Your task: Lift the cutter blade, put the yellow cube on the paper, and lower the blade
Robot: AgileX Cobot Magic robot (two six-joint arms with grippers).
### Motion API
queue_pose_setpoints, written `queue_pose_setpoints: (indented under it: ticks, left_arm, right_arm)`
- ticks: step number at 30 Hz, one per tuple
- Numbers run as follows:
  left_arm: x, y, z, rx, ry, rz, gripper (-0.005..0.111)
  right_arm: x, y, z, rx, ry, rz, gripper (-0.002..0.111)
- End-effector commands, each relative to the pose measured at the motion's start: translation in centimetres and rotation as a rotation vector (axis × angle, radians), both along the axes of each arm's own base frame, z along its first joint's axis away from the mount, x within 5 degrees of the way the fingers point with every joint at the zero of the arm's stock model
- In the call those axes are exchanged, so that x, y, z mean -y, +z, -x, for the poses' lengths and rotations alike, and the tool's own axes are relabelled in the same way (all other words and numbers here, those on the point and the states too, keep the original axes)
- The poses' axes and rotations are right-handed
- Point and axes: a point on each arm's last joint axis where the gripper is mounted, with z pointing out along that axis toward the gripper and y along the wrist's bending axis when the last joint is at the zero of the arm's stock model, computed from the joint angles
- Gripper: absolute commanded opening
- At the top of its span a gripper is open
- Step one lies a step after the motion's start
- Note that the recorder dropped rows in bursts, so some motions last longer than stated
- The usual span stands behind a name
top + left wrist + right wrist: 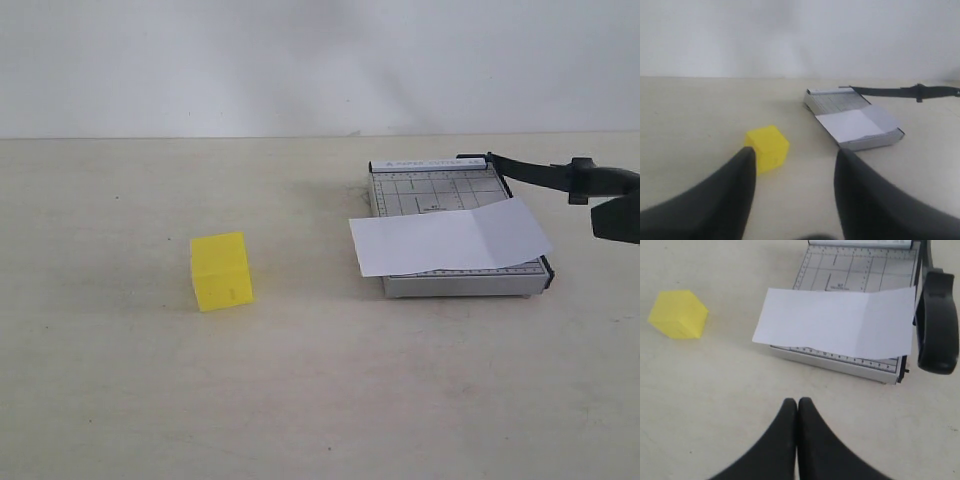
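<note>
The yellow cube (222, 270) (768, 146) (679, 313) rests on the table, left of the grey cutter board (430, 190) (860, 265). The white paper (450, 240) (852, 125) (840, 322) lies across the board's near half. The cutter blade (530, 170) (890, 91) is raised, slanting up from its hinge, and its thick handle (938, 322) hangs off the board's side. In the left wrist view my left gripper (795, 152) is open and empty, the cube just beyond one fingertip. My right gripper (798, 402) is shut on nothing, over bare table short of the board.
A beige table (300, 400) carries everything and a white wall (300, 60) stands behind it. A black shape (618, 220) at the right edge of the exterior view, under the handle, cannot be told apart as arm or gripper.
</note>
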Motion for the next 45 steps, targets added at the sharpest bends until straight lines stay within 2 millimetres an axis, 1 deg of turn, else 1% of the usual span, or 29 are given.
queue_pose_setpoints:
  ticks: [1,4,7,9,10,11,12,13,14,15,17,22,24,26,27,28,30,35,36,38,42,45]
  left_arm:
    - [1.4,0.1,-2.1,-0.039,-0.087,0.123,0.035]
    - [1.9,0.5,-3.4,-0.008,-0.11,0.137,0.024]
    - [2.3,0.7,-4.8,0.0,-0.117,0.138,0.014]
    - [2.7,0.5,-5.6,-0.021,-0.132,0.151,0.012]
    - [3.1,0.3,-6.4,-0.045,-0.152,0.163,0.011]
    - [3.2,0.2,-6.6,-0.051,-0.162,0.166,0.011]
    - [3.6,0.1,-7.4,-0.054,-0.181,0.163,0.011]
    - [3.7,0.0,-7.8,-0.049,-0.191,0.152,0.011]
    - [4.1,-0.1,-8.6,-0.037,-0.211,0.139,0.008]
    - [4.3,-0.3,-9.1,-0.041,-0.223,0.137,0.006]
    - [5.7,-1.1,-10.7,-0.042,-0.355,0.034,0.004]
    - [8.1,-2.7,-15.8,-0.16,-0.514,-0.021,0.004]
    - [8.7,-2.6,-17.5,-0.175,-0.543,-0.01,0.004]
    - [9.2,-2.4,-18.6,-0.175,-0.558,-0.002,0.004]
    - [9.3,-2.1,-19.2,-0.171,-0.56,-0.001,0.004]
    - [9.4,-2.1,-19.5,-0.164,-0.563,-0.008,0.004]
    - [9.4,-2.3,-19.7,-0.164,-0.56,-0.025,0.004]
    - [9.3,-2.7,-20.0,-0.168,-0.546,-0.057,0.004]
    - [9.3,-3.1,-20.2,-0.184,-0.55,-0.055,0.004]
    - [9.5,-3.8,-20.5,-0.211,-0.557,-0.052,0.004]
    - [11.0,-5.2,-21.3,-0.254,-0.604,-0.076,0.004]
    - [12.9,-6.3,-22.3,-0.285,-0.661,-0.094,0.004]
  right_arm:
    - [-0.4,1.0,2.3,0.127,0.004,-0.042,0.0]
    - [-0.6,0.9,3.7,0.15,0.024,-0.043,0.0]
    - [-1.0,-0.1,5.0,0.149,0.063,-0.047,0.0]
    - [-1.1,-1.0,5.7,0.144,0.055,-0.077,0.0]
    - [-1.2,-1.8,6.2,0.139,0.04,-0.102,0.0]
    - [-1.2,-2.1,6.4,0.139,0.031,-0.11,0.0]
    - [-1.2,-2.8,6.7,0.125,0.028,-0.124,0.0]
    - [-1.2,-3.1,6.8,0.12,0.029,-0.123,0.0]
    - [-1.3,-3.5,6.9,0.105,0.035,-0.127,0.0]
    - [-1.3,-3.5,7.0,0.107,0.044,-0.122,0.0]
    - [-1.5,-3.2,6.9,0.115,0.04,-0.172,0.0]
    - [-1.6,-3.1,6.9,0.128,0.049,-0.178,0.0]
    - [-1.5,-3.1,6.8,0.167,0.074,-0.128,0.0]
    - [-1.1,-3.0,6.5,0.228,0.059,-0.056,0.0]
    - [-0.4,-3.3,6.0,0.261,-0.026,-0.019,0.0]
    - [-0.1,-3.6,5.9,0.265,-0.063,-0.007,0.0]
    - [1.1,-5.0,5.7,0.259,-0.227,-0.002,0.0]
    - [2.0,-6.7,5.9,0.234,-0.339,0.014,0.0]
    - [2.2,-7.4,6.1,0.213,-0.378,-0.004,0.0]
    - [2.4,-7.8,6.2,0.202,-0.408,-0.013,0.0]
    - [2.5,-8.0,6.3,0.2,-0.438,-0.022,0.0]
    - [2.5,-8.0,6.3,0.198,-0.442,-0.027,0.0]
